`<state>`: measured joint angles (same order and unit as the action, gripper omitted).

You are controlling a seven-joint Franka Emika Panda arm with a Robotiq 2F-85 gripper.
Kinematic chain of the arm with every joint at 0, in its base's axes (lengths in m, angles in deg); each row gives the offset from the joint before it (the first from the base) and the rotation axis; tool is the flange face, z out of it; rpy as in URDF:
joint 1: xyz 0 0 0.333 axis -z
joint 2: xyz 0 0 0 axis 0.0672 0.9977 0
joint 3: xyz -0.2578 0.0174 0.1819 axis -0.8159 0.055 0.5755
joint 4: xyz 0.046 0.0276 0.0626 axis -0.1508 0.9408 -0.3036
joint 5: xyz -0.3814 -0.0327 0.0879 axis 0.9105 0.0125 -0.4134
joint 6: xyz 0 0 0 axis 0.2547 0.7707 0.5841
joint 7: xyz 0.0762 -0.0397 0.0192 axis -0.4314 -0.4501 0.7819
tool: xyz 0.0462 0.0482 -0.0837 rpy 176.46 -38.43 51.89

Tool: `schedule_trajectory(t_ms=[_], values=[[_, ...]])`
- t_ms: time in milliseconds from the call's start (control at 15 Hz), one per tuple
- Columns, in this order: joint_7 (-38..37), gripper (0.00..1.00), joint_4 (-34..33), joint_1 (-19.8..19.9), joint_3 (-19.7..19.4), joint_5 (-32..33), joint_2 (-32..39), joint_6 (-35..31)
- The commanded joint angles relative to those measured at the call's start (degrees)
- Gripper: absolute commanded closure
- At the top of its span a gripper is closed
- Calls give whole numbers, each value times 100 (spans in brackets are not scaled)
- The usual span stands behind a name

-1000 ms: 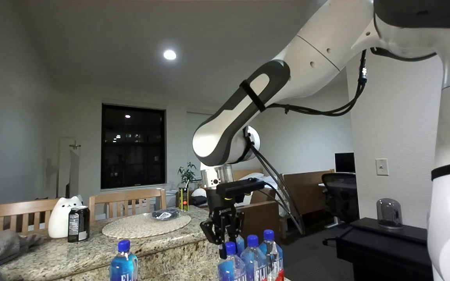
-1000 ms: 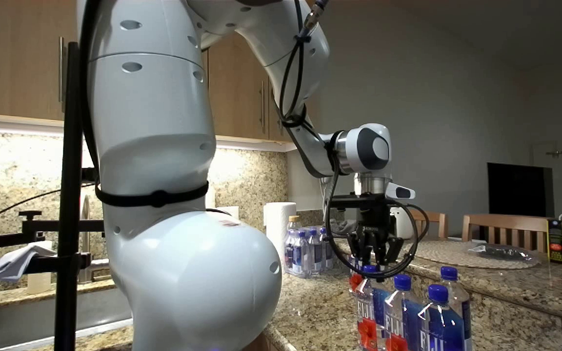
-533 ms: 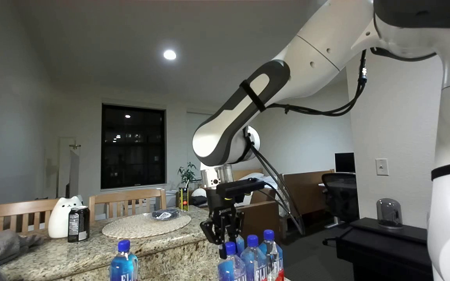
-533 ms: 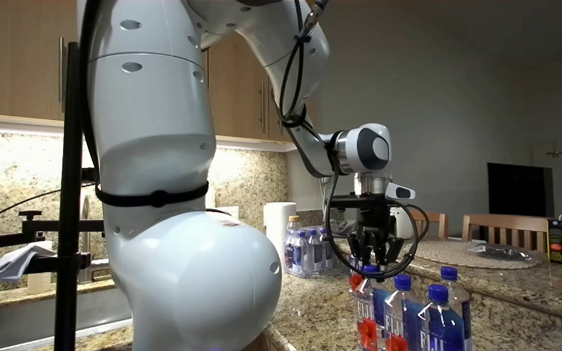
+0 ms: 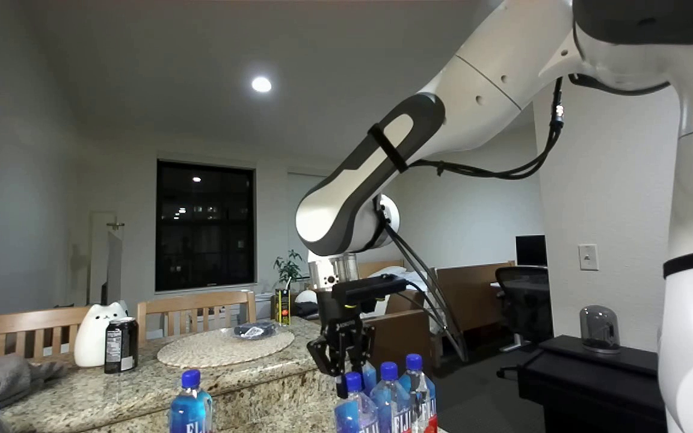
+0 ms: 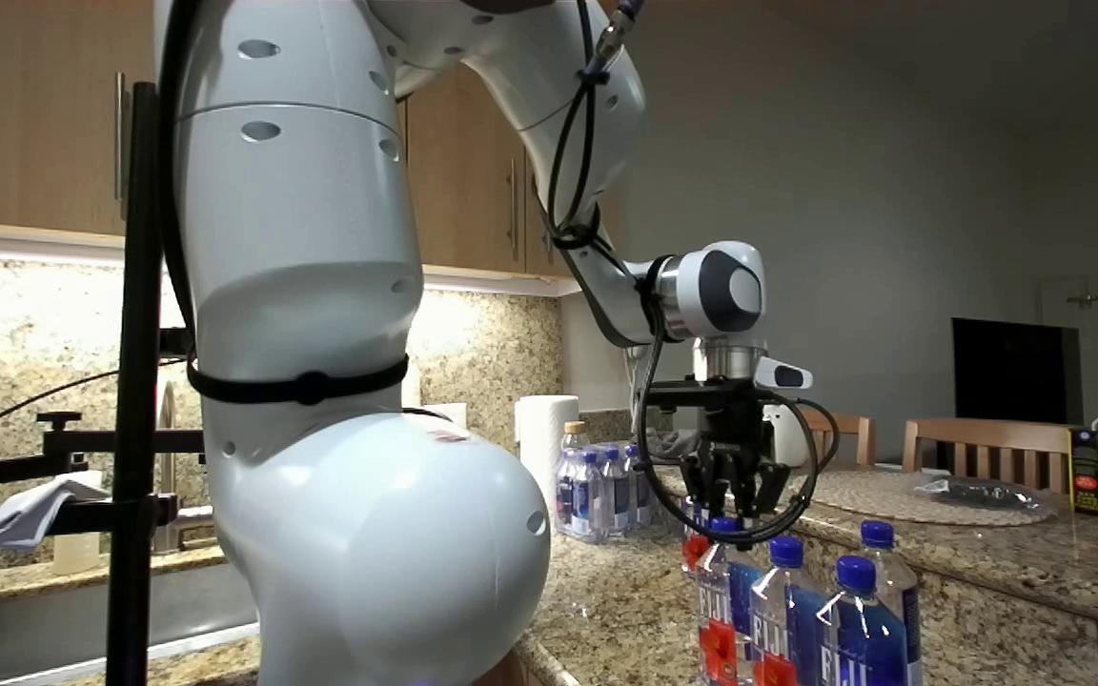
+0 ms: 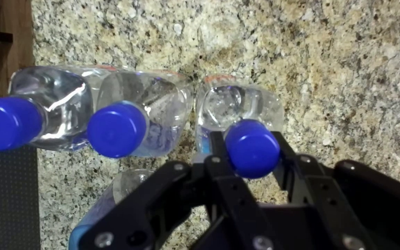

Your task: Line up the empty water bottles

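Hanging straight down below bent arm (image 5: pixel 473 99), pincer (image 7: pixel 249 140) grips upright bottle (image 7: pixel 240 104) (by its blue cap (image 7: pixel 253 152)).

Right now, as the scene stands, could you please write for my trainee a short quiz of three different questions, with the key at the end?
1. Multiple choice: in the wrist view, on which part of a bottle is the gripper shut?
A: the base
B: the cap
C: the label
2. True or false: in an exterior view, the black can stands upright and partly hides the white cat figure.
3. Count: how many blue caps show in the wrist view?

Key
1: B
2: true
3: three, the gripped one included
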<state>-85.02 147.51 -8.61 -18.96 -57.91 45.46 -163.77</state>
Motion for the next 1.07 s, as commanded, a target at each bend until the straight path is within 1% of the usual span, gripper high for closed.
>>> schedule_trajectory(t_ms=[0, 533, 600, 667, 733, 1000], values=[[145, 87, 37, 63, 22, -170, 146, -258], [150, 88, 47, 56, 31, -159, 141, -263], [145, 78, 43, 56, 31, -165, 144, -249], [147, 40, 43, 53, 32, -175, 150, -244], [148, 39, 40, 52, 33, -178, 153, -232], [190, 15, -53, 41, 31, -222, 311, -217]])
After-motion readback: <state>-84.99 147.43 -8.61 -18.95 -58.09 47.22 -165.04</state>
